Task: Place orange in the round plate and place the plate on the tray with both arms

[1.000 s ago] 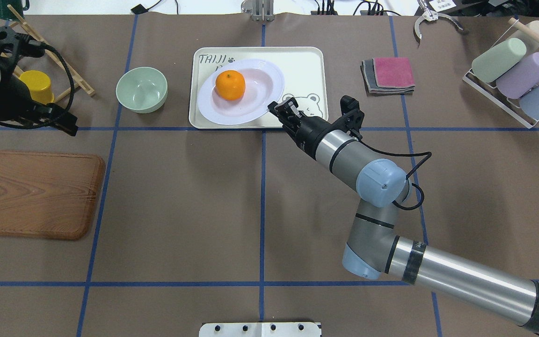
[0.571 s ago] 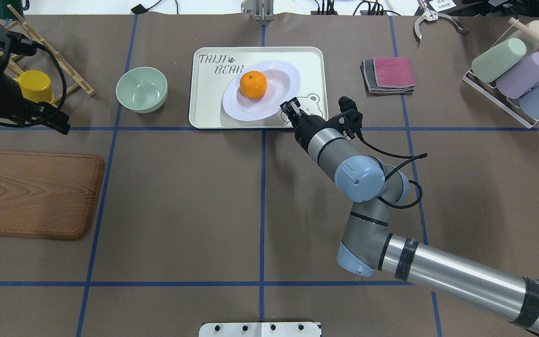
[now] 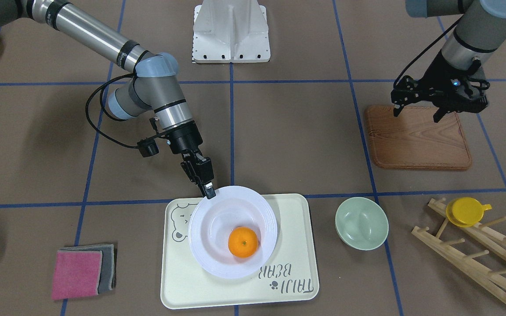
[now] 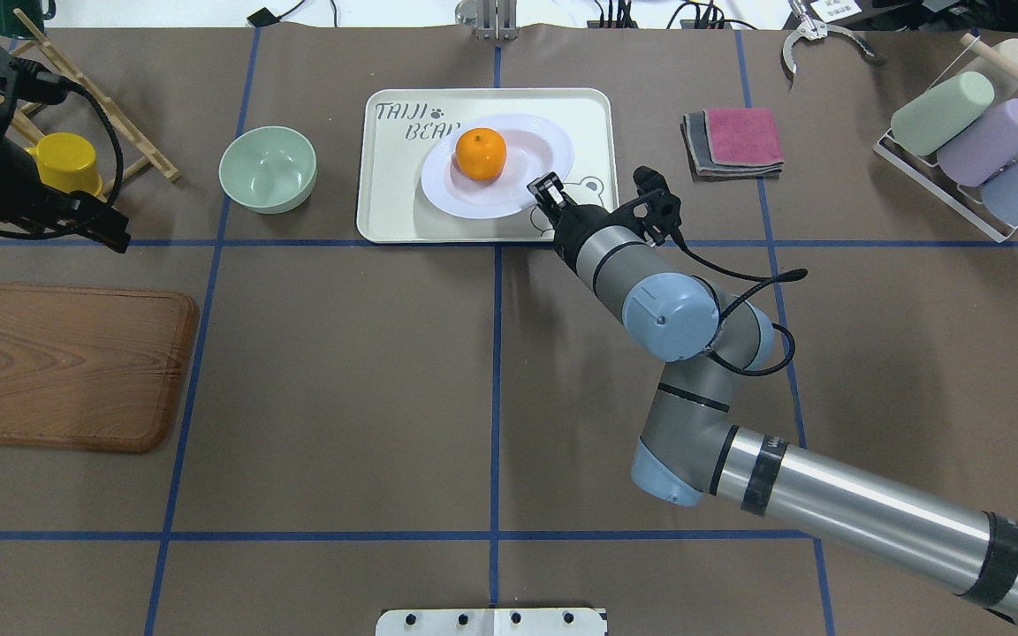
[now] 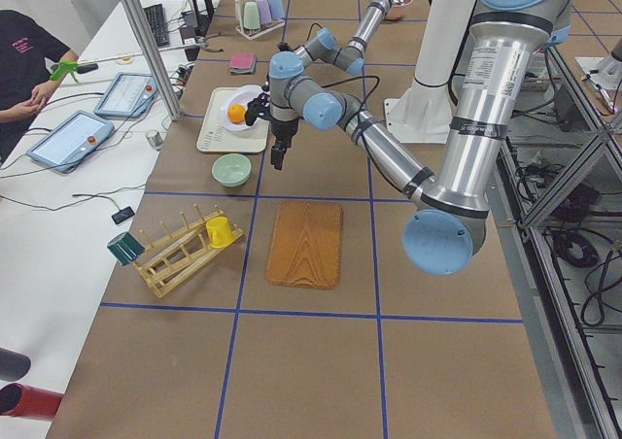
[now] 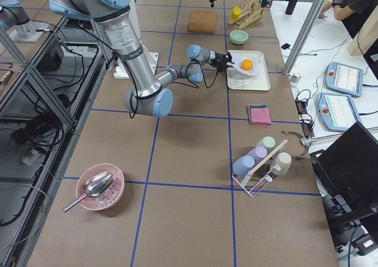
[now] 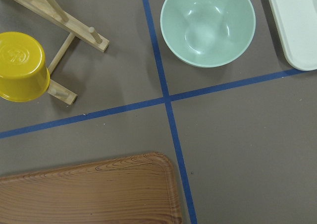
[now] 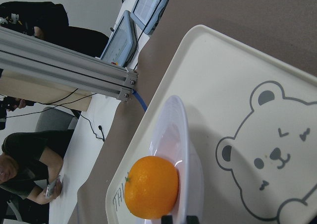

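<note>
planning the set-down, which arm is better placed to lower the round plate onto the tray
Right, likely. The right gripper is opening at the rim of the round plate, with the orange inside and the tray beneath it. The left gripper hangs open near the wooden board, away from the tray.

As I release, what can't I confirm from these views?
- Whether the round plate rests flat on the tray: the plate itself hides its underside in every view.
- Right pincer fingertips: cut off by the right wrist view's bottom edge.
- Left pincer: outside its own wrist view.
</note>
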Robot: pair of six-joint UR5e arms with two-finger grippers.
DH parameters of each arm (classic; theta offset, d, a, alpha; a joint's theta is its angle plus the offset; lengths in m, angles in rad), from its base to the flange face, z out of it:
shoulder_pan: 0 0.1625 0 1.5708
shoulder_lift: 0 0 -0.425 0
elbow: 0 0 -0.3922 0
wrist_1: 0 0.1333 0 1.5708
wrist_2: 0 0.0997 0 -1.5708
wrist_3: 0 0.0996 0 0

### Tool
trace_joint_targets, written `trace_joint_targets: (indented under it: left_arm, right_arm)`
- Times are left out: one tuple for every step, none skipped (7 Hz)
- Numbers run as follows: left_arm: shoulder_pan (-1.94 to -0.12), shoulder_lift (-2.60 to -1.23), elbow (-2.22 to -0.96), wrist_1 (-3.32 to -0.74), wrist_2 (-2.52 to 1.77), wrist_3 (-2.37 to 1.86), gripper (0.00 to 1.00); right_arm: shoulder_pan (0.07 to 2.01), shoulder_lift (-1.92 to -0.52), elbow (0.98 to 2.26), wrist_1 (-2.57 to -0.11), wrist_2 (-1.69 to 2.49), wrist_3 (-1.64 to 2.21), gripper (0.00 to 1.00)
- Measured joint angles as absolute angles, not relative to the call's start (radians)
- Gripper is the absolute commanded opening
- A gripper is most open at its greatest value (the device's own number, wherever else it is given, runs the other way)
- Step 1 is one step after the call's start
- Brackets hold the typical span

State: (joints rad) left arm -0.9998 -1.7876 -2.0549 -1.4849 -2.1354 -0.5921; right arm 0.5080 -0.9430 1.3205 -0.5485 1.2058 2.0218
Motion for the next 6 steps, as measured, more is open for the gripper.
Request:
trace_joint_targets:
  left_arm:
    - [-1.001, -1.787, -2.055, -1.485, -2.135, -0.592, 0.98]
    - [-1.002, -1.785, -2.056, -1.485, -2.135, -0.592, 0.98]
    - [-1.004, -1.783, -2.057, -1.485, -2.136, -0.592, 0.98]
    - [-1.007, -1.781, -2.058, -1.485, -2.136, -0.592, 0.98]
    - [-1.009, -1.776, -2.06, -1.485, -2.137, -0.59, 0.98]
    - [-1.013, -1.765, -2.061, -1.485, -2.139, -0.575, 0.98]
  right_arm:
    - [0.547, -0.95, 1.377, -0.635, 1.311, 1.981, 1.0]
    - [0.591, -0.968, 1.469, -0.77, 1.434, 1.906, 1.0]
    - [0.636, -0.999, 1.586, -0.93, 1.551, 1.787, 1.0]
    - [0.673, -1.038, 1.69, -1.075, 1.65, 1.647, 1.0]
    - [0.71, -1.079, 1.763, -1.179, 1.747, 1.491, 1.0]
    - [0.769, -1.129, 1.815, -1.24, 1.857, 1.329, 1.0]
